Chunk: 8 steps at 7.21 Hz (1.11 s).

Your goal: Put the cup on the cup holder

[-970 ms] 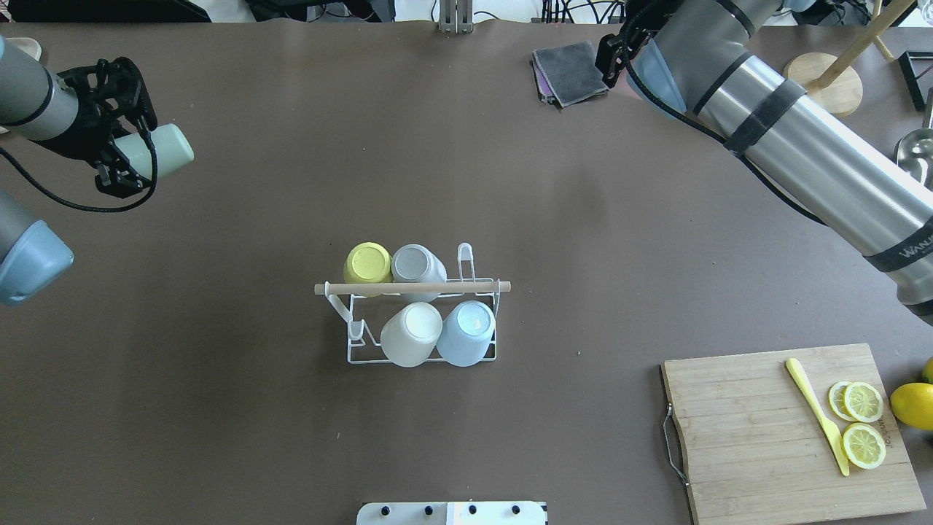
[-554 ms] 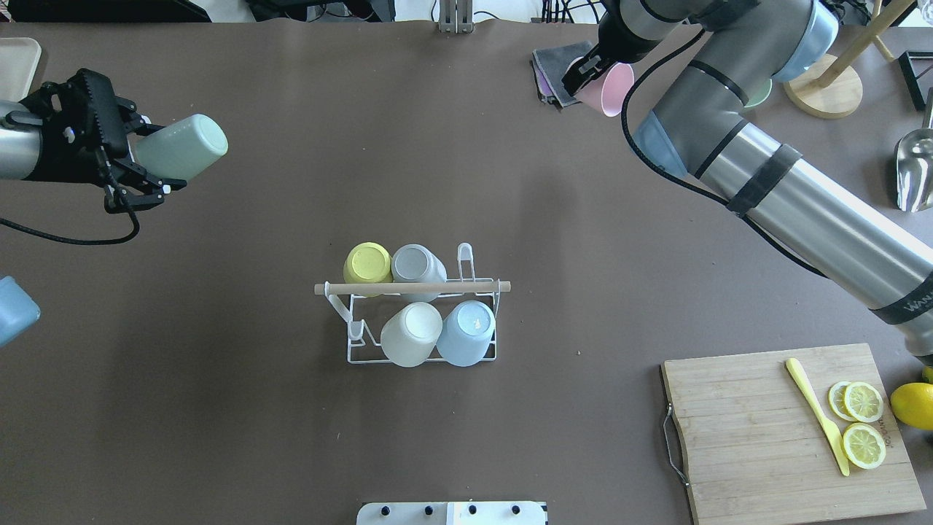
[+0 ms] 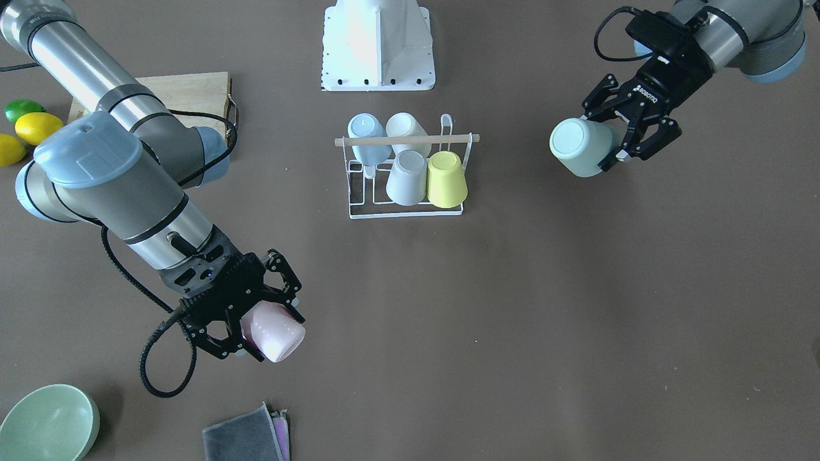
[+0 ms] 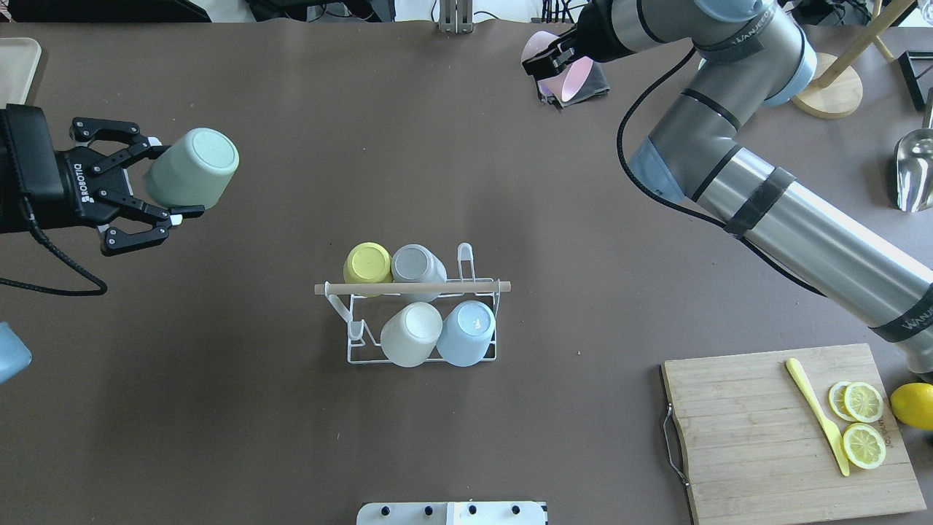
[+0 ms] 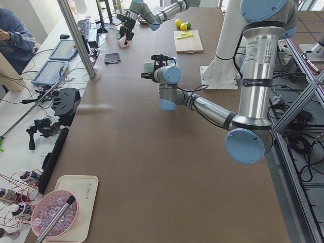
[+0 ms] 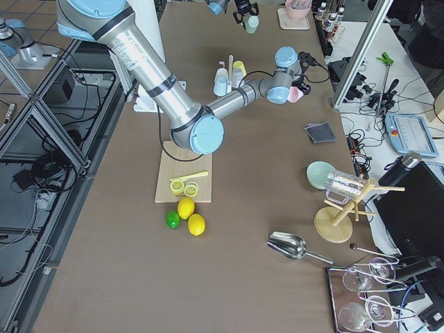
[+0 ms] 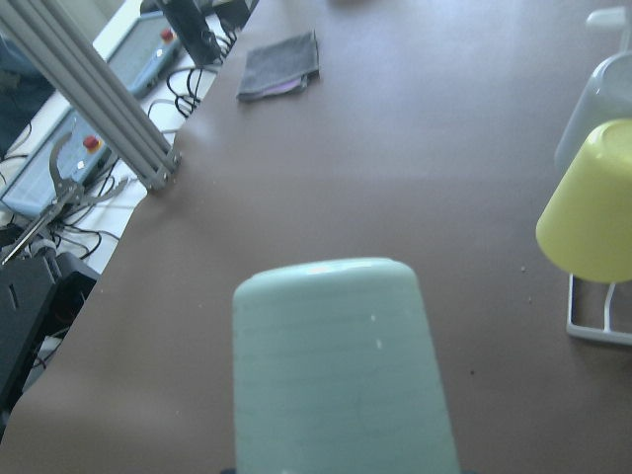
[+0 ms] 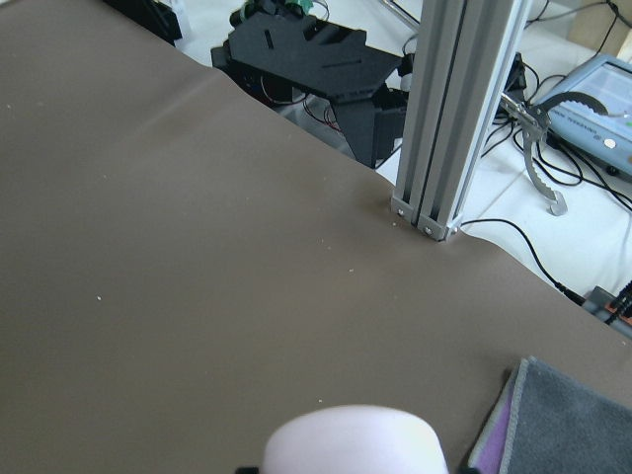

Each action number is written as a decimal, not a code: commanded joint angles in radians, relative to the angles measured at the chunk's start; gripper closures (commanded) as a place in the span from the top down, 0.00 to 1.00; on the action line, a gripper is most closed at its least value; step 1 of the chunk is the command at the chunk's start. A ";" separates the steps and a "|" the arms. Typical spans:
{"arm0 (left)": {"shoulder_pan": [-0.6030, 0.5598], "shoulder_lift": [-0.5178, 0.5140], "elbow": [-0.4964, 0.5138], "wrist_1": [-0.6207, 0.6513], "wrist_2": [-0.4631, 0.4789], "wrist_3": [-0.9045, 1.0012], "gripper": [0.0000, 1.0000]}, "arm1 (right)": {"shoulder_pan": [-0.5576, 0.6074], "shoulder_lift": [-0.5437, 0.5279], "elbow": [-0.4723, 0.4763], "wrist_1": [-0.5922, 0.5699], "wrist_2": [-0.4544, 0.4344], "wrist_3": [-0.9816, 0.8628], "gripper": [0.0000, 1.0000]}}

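The cup holder [image 4: 485,357], a white wire rack with a wooden rod [image 4: 412,288], stands mid-table and also shows in the front view [image 3: 405,211]. It carries a yellow cup [image 4: 367,262], a grey cup [image 4: 418,264], a cream cup [image 4: 412,333] and a light blue cup [image 4: 466,332], all upside down. My left gripper [image 4: 171,179] is shut on a pale green cup [image 4: 193,168], held in the air left of the rack, base towards it. My right gripper [image 3: 274,326] is shut on a pink cup [image 3: 282,339] at the far right, above the folded cloth.
A grey cloth [image 3: 246,435] lies at the far table edge, with a green bowl [image 3: 48,422] beside it. A wooden cutting board [image 4: 751,430] with lemon slices and a yellow knife sits near right. A wooden stand [image 4: 824,84] and a metal scoop [image 4: 915,171] are at the far right.
My left gripper has swung right and turned to a slant with the green cup. My right gripper has come out from behind its arm and carried the pink cup left, over the cloth.
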 commanded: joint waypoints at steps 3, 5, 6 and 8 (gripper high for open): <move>0.195 -0.021 0.002 -0.232 0.171 -0.156 0.74 | -0.029 -0.134 0.001 0.493 -0.107 0.187 0.00; 0.273 -0.029 0.020 -0.305 0.249 -0.180 0.74 | -0.060 -0.130 -0.001 0.598 -0.172 0.334 0.00; 0.284 -0.065 0.066 -0.325 0.257 -0.192 0.74 | -0.086 -0.131 -0.001 0.654 -0.184 0.394 0.00; 0.337 -0.107 0.130 -0.353 0.251 -0.201 0.74 | -0.124 -0.155 -0.018 0.743 -0.259 0.402 0.00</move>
